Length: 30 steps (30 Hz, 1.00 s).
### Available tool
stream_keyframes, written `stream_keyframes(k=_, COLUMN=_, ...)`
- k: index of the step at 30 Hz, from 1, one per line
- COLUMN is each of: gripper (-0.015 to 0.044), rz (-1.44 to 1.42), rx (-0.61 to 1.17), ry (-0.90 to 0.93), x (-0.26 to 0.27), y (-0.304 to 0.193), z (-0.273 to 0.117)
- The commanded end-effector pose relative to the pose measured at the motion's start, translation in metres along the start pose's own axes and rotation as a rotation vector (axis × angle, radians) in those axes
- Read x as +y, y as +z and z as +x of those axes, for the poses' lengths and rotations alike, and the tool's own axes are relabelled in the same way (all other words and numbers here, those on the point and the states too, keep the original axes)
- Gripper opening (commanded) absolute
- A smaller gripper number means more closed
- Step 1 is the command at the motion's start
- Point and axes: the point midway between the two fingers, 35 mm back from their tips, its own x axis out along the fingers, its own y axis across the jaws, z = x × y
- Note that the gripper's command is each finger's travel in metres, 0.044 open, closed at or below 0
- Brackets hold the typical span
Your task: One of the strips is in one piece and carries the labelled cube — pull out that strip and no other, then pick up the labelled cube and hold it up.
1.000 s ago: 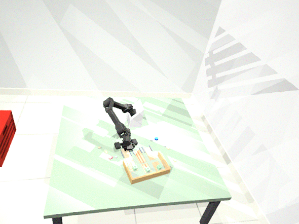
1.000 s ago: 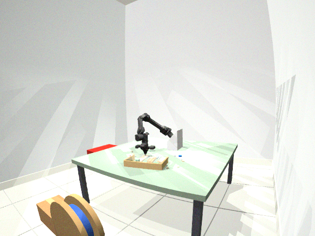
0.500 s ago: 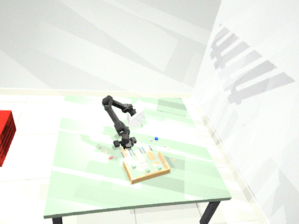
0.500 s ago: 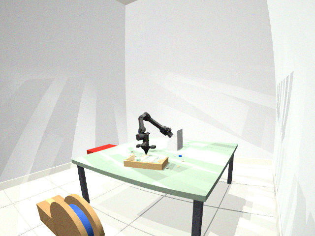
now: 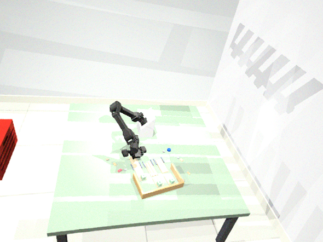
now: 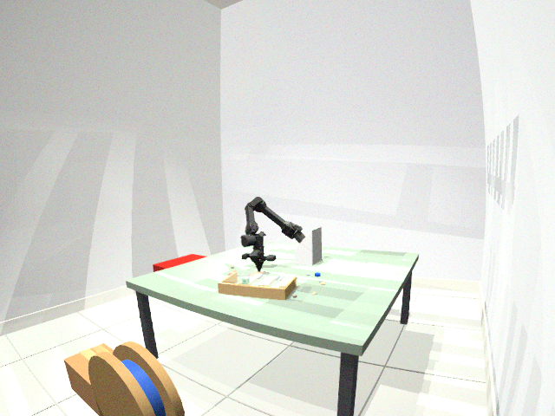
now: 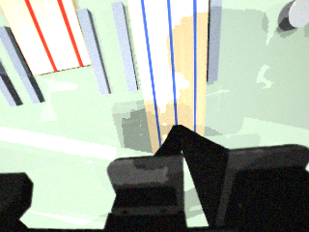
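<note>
My gripper (image 5: 134, 158) (image 6: 258, 269) (image 7: 177, 129) is shut and points down, its tips on the near end of the blue-lined wooden strip (image 5: 137, 168) (image 7: 185, 72). That end sticks out past the grey-blue guide rails (image 7: 127, 53). A pale green cube (image 5: 143, 177) (image 6: 244, 280) sits at this strip's far end, inside the wooden tray (image 5: 163, 190) (image 6: 255, 290). The middle strip (image 5: 152, 169), seen with red lines (image 7: 45, 34) in the wrist view, and the right strip (image 5: 161, 165) lie beside it. Two more cubes (image 5: 159, 183) (image 5: 172, 180) stand beyond them. Cube labels are too small to read.
A white upright panel (image 5: 146, 129) (image 6: 316, 246) stands behind the tray, near the arm's base. A small blue object (image 5: 168, 149) (image 6: 317, 274), a red piece (image 5: 119, 170) and several small bits are scattered around the tray. A grey round piece (image 7: 300, 14) lies left of the strip.
</note>
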Motion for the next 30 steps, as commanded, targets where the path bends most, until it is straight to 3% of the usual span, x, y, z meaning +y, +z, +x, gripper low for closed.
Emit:
stream_keyframes(k=1, gripper=0.0000, rz=-0.008, rx=0.019, ry=0.007, x=0.002, y=-0.012, z=0.005)
stream_keyframes(k=30, gripper=0.0000, rz=-0.010, rx=0.021, ry=0.007, x=0.002, y=-0.056, z=0.004)
